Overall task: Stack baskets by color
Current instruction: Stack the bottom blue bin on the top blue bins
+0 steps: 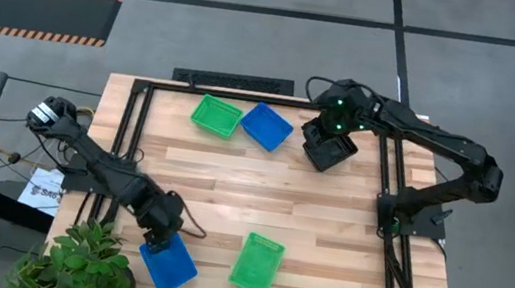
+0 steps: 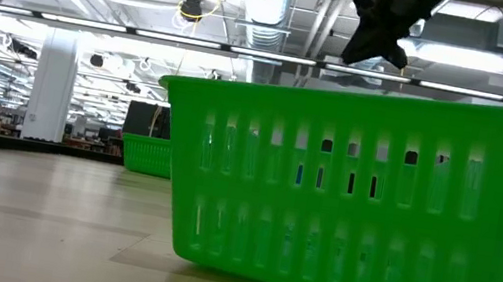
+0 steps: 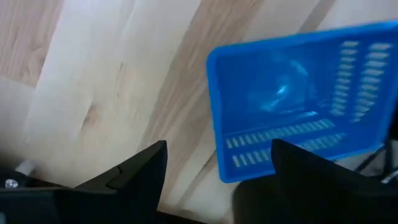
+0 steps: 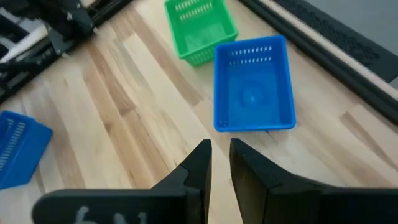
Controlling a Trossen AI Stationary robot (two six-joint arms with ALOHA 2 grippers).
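A pale wooden worktop point(image 1: 326, 234) carries small rectangular plastic baskets with slotted walls. At the far edge, a bright green basket point(image 1: 216, 116) sits just beside a blue basket point(image 1: 267, 126). Near the front edge lie another blue basket point(image 1: 169, 264) and, apart from it, another green basket point(image 1: 257, 264). The left end effector point(image 1: 160, 241) hovers at the front blue basket's rim, fingers spread. The right end effector point(image 4: 220, 163), fingers nearly together, hangs well above the worktop at the far right; nothing is visible between its fingers.

The left gripper point(image 3: 217, 165), fingers spread, hangs seemingly just above a blue basket point(image 3: 298, 106).
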